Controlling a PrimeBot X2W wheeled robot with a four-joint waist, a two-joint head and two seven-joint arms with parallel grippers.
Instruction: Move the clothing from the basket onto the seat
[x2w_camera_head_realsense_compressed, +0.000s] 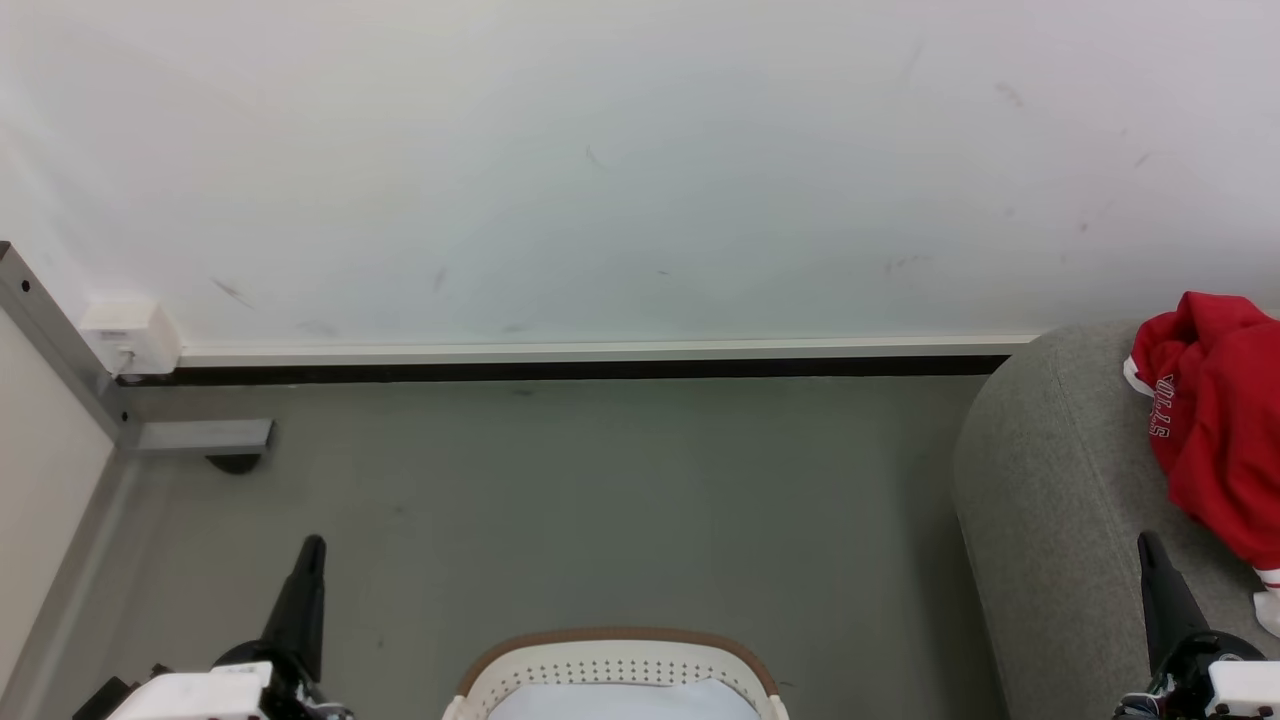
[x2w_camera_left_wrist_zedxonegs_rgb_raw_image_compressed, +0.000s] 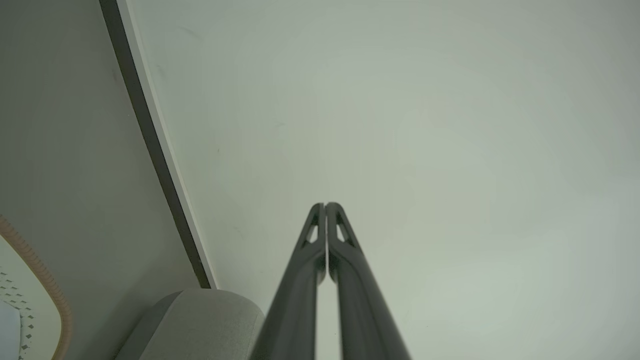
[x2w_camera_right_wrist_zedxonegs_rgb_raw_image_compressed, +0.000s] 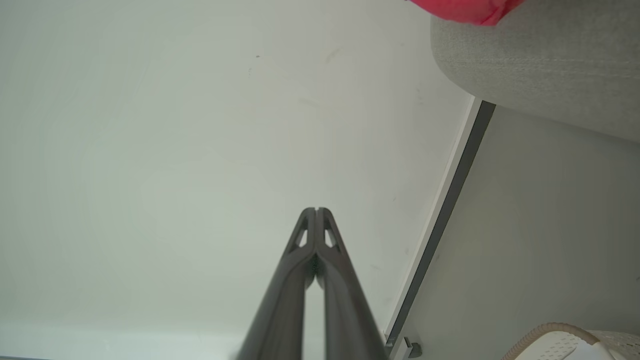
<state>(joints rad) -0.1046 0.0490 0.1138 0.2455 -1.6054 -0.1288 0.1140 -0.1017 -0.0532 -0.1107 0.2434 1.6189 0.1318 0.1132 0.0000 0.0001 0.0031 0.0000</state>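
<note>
Head view is showing the clothing (x2w_camera_head_realsense_compressed: 1215, 420) lying bunched on the seat (x2w_camera_head_realsense_compressed: 1050, 520), in from its rounded left edge and running off the picture's right side. It is soft red fabric, crumpled into deep folds, with white trim and white-outlined lettering I am not managing to read. The basket (x2w_camera_head_realsense_compressed: 620, 655) is standing on the floor (x2w_camera_head_realsense_compressed: 600, 500) off the seat's left edge, apart from it, with its brown-banded rim and perforated wall just entering at the bottom. Inside it I am seeing something pale, and no red in the part that shows.

I am holding my left gripper (x2w_camera_head_realsense_compressed: 312, 548) and my right gripper (x2w_camera_head_realsense_compressed: 1150, 542) low, each with its fingers pressed fully together and gripping nothing. I am judging the move as nearly or wholly done, so I am favouring looking down into the basket before reaching. If a garment is waiting there, I should be pinching a thick fold, lifting it clear of the rim and laying it well inside the seat's padded edge.
</note>
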